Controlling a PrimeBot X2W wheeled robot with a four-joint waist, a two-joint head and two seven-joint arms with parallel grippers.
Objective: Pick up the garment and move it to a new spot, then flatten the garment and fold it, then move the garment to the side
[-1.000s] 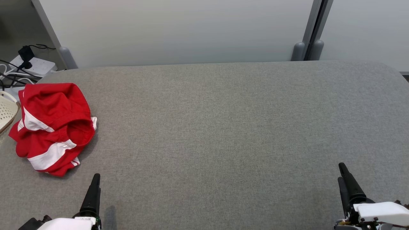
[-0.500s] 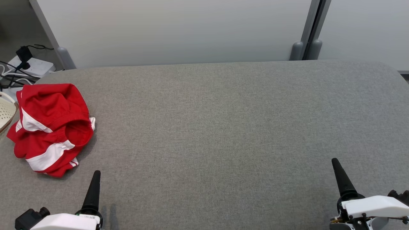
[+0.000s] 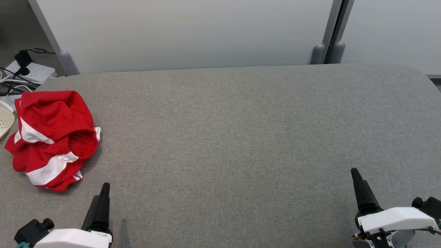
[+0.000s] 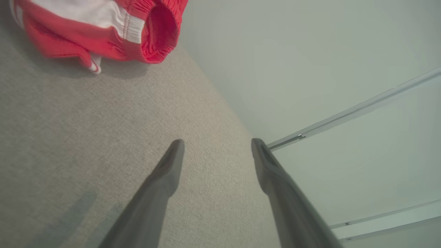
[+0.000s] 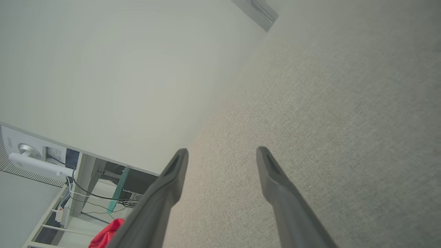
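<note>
Both empty and spread: left hand [image 4: 217, 142], right hand [image 5: 222, 149]; garment [image 4: 100, 27] cropped in wrist view.

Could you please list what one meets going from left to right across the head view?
White basket → red garment → left gripper → grey partition post → right gripper.

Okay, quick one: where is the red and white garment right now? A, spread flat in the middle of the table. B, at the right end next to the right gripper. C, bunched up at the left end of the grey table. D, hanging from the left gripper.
C: the red and white garment lies crumpled at the left end of the grey table, ahead of the open left gripper, which is not touching it.
</note>
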